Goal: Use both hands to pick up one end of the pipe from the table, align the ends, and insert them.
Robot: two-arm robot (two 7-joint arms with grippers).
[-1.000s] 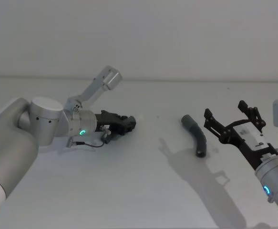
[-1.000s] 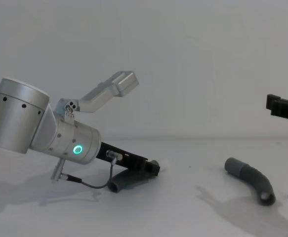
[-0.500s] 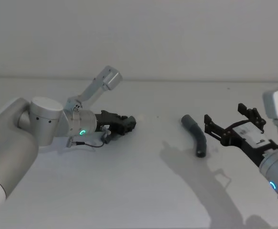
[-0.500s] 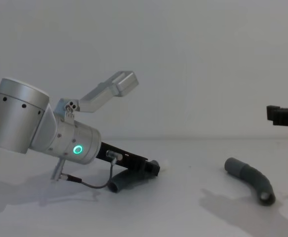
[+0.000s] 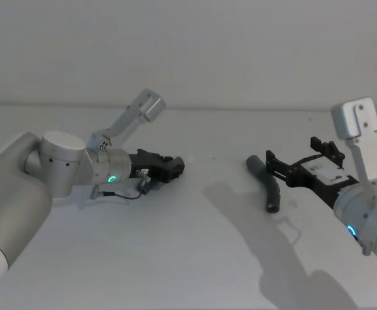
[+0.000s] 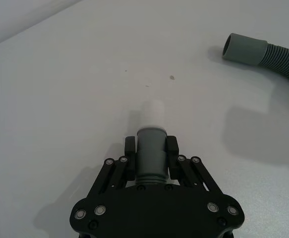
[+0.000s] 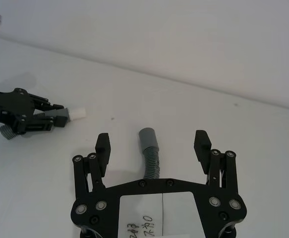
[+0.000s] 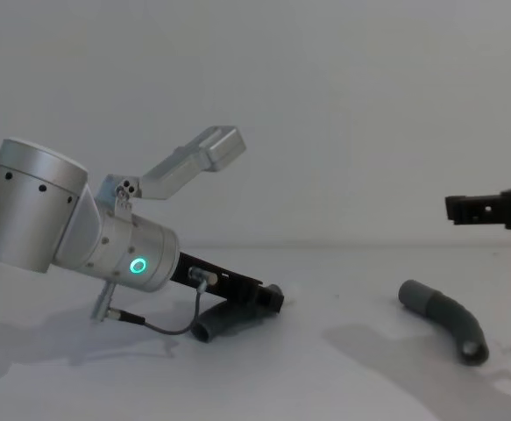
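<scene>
My left claw (image 6: pixel 150 149) is clamped on one pipe half, the held piece (image 6: pixel 150 141), gripping it just behind its white tip (image 6: pixel 152 110). That tip points across the table (image 5: pixel 194 258) toward the free piece (image 5: pixel 268 184), which lies well off to the right of it. From the chest view the held piece's bent end looks to be touching or almost touching the table, so I judge it gripped but hardly raised. My right claw (image 7: pixel 153 142) hangs above the free piece and a little to its right, fingers wide apart with nothing between them. In the right wrist view they straddle the line of the grey collar (image 7: pixel 147 136) without touching it. The free piece lies flat on the table, collar toward the far side, dark open end toward me. So I reckon one grasp out of two is done. Left to do: bring the right claw down and close it on the free piece, lift both halves, turn collar and tip to face each other, then push them together — only the right claw's way down has begun.
</scene>
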